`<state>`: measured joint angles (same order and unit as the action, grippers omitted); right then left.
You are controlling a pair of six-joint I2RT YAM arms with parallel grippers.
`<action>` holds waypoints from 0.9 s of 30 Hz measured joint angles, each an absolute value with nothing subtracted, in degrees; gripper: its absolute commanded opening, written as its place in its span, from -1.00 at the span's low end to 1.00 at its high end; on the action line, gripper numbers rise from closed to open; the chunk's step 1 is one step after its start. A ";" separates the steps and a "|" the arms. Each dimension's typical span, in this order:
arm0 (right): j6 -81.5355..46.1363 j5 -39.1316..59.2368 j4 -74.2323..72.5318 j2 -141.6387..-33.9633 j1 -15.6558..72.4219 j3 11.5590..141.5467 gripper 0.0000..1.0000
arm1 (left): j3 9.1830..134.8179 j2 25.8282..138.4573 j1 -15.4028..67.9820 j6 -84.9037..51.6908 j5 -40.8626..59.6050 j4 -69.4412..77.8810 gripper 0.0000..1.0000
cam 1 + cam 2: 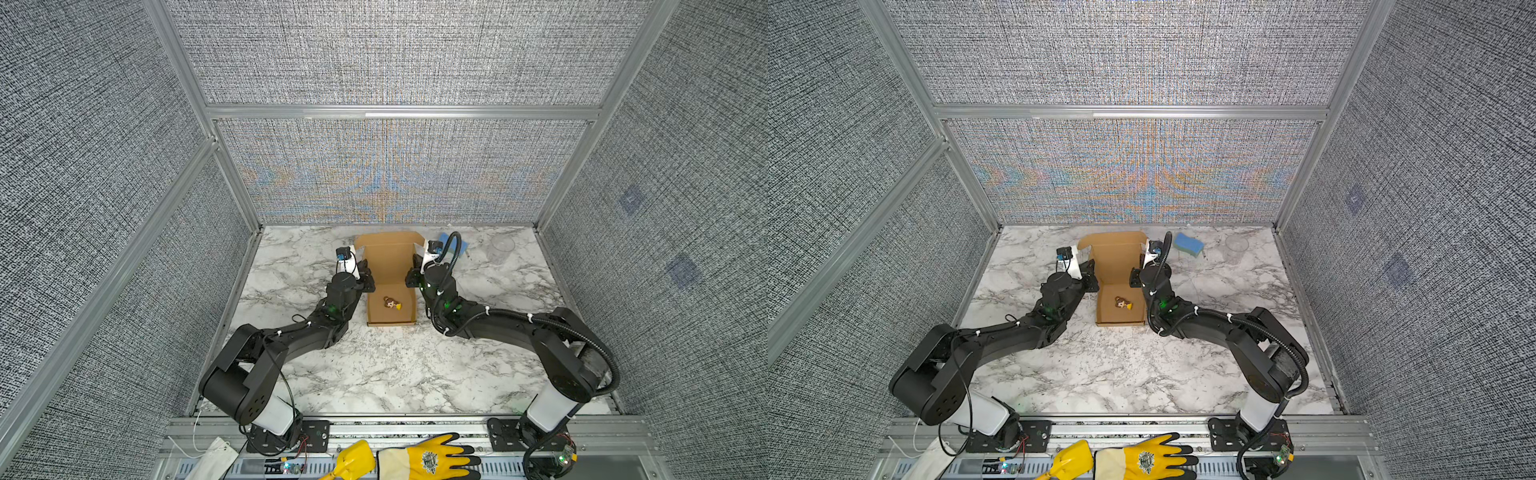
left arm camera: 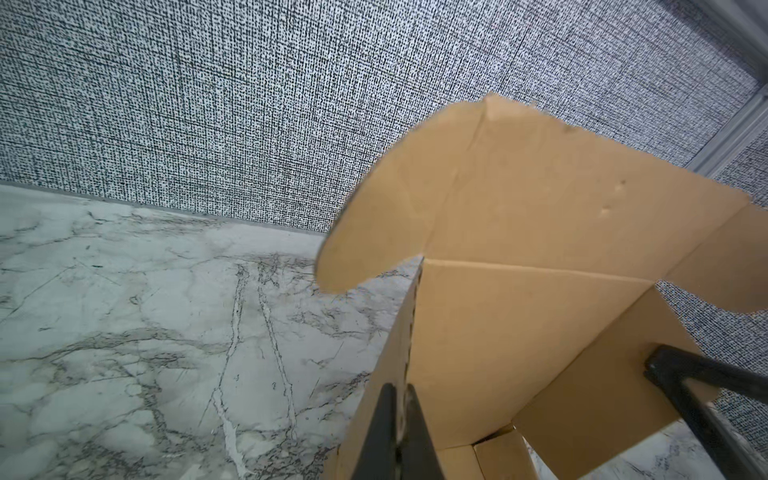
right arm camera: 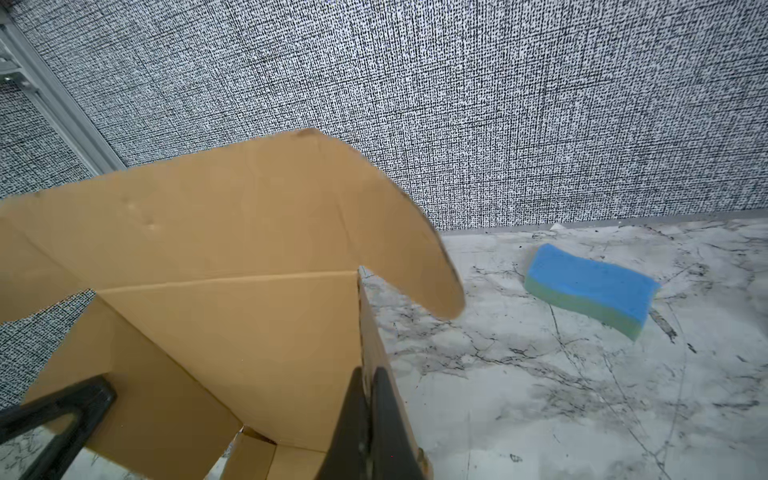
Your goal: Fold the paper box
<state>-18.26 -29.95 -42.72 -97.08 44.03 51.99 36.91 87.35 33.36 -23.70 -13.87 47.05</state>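
- Grey woven fabric walls (image 1: 395, 54) are enclosing a white marbled desk (image 1: 374, 374).
- The brown cardboard paper box (image 1: 390, 266) is sitting open at the desk's far centre.
- The left claw (image 2: 400, 390) and right claw (image 3: 369, 374) are clamping its opposite sides.
- A blue rectangular foam sponge (image 3: 590, 286) is lying nearby.

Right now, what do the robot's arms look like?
The left arm and right arm are chunky and black with white bases and green lights. The left has thin black wires; the right carries a thick ribbed black hose. The jaws are slim and black.

Lab cell: grey panel walls (image 1: 395, 54), aluminium frame (image 1: 399, 111)
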 measured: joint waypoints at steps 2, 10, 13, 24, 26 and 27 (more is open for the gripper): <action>-17.72 -30.57 -45.60 -96.95 44.84 49.45 -1.00 | 35.55 87.26 33.91 -22.98 -14.11 48.84 -0.92; -15.86 -32.27 -53.10 -95.98 46.65 43.00 -1.00 | 31.22 87.57 36.47 -22.50 -16.23 55.20 -0.93; -15.68 -32.47 -55.35 -95.92 47.07 40.80 -1.00 | 28.88 87.11 37.76 -22.28 -17.21 57.17 -0.93; -13.69 -32.67 -62.85 -94.72 48.90 34.20 -1.00 | 21.69 87.53 42.98 -21.32 -22.48 67.48 -0.93; -13.56 -32.84 -64.53 -94.72 49.28 33.17 -1.00 | 20.84 87.79 43.64 -21.19 -23.14 69.12 -0.93; -13.47 -32.93 -65.39 -94.85 49.52 32.75 -1.00 | 20.38 88.03 43.94 -21.04 -23.55 70.11 -0.93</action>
